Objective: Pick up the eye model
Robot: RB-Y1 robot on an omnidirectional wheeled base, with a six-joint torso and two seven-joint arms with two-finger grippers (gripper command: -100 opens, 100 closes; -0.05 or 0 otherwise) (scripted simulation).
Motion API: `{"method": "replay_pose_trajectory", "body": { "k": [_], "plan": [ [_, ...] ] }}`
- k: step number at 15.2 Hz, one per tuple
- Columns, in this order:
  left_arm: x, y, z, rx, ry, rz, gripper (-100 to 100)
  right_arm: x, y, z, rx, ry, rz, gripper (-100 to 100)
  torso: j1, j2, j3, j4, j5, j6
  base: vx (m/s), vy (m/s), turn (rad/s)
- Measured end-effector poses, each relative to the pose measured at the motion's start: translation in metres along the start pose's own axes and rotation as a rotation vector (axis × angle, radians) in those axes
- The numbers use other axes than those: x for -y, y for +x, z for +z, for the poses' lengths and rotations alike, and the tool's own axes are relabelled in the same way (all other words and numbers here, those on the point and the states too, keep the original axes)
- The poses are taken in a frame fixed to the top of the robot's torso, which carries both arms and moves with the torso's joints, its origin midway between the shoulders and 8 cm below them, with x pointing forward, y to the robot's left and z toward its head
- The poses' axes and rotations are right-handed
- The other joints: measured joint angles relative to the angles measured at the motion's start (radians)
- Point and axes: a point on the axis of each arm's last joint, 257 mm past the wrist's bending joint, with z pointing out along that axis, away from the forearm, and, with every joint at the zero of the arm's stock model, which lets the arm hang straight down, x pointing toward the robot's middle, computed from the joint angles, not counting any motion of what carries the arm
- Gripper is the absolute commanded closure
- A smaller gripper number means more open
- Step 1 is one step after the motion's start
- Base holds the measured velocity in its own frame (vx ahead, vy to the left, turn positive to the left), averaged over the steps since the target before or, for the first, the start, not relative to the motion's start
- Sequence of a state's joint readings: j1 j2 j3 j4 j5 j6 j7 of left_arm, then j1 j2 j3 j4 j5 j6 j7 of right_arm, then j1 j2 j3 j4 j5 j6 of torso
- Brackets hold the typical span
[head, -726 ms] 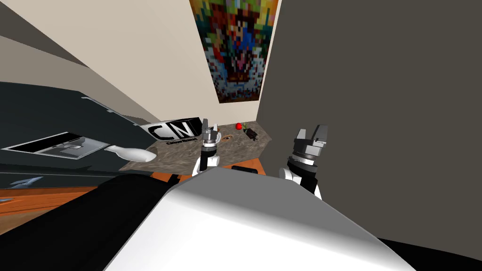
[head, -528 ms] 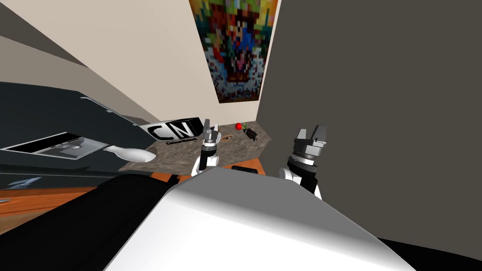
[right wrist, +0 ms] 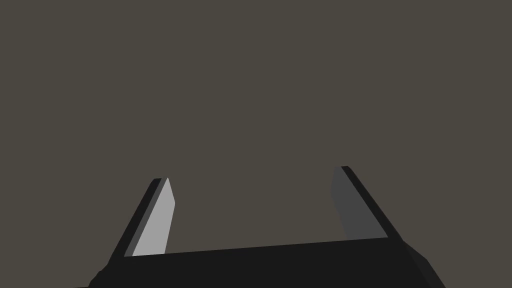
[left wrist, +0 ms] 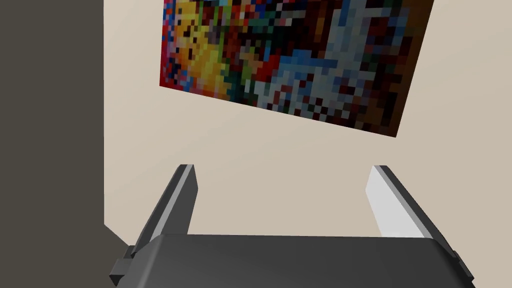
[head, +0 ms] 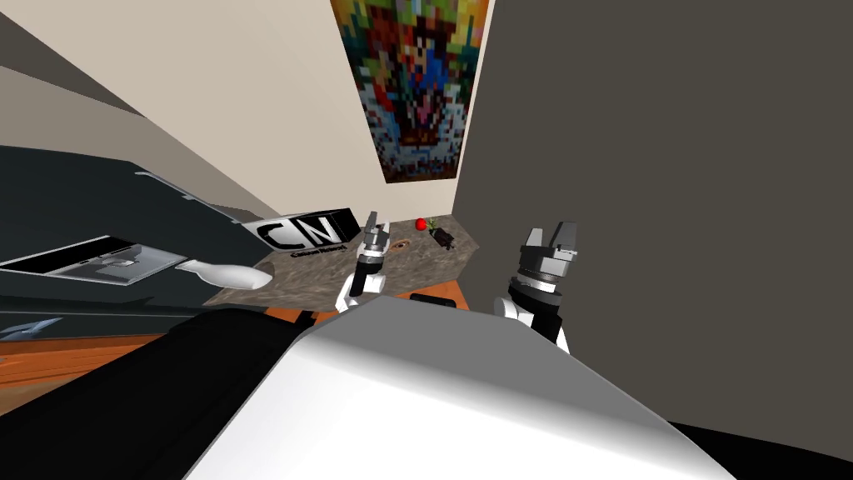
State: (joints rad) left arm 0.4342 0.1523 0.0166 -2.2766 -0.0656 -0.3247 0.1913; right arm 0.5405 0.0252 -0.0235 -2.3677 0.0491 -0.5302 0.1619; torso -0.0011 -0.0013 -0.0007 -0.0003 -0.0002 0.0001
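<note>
Two grippers, left gripper (head: 376, 222) and right gripper (head: 554, 232), gape empty, the left nearer the small brown-ringed eye model (head: 401, 243) (my best reading) lying on the mottled counter (head: 325, 268) just to its right.

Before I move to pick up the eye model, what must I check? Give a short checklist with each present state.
1. Open left gripper: ok, its fingers stand wide apart.
2. Open right gripper: ok.
3. Found eye model: cannot tell. A small brown ring lies on the countertop beside the left gripper, too small to name.
4. Aim of left gripper down at the countertop: not ok, it seems to point forward.
5. Room between right gripper and dark grey wall: cannot tell, it faces the wall.
</note>
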Motion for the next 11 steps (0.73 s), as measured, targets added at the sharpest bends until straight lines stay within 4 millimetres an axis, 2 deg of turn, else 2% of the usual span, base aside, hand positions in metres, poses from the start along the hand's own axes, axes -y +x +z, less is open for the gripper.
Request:
{"method": "replay_pose_trajectory", "body": {
  "k": [11],
  "plan": [
    [-0.047,-0.004,0.007,-0.006,-0.175,-0.096,-100,0.0,0.0,0.0,0.0,0.0,0.0,0,0.0,0.0,0.0,0.0,0.0,0.0,0.014,-0.017,-0.012]
  ]
}}
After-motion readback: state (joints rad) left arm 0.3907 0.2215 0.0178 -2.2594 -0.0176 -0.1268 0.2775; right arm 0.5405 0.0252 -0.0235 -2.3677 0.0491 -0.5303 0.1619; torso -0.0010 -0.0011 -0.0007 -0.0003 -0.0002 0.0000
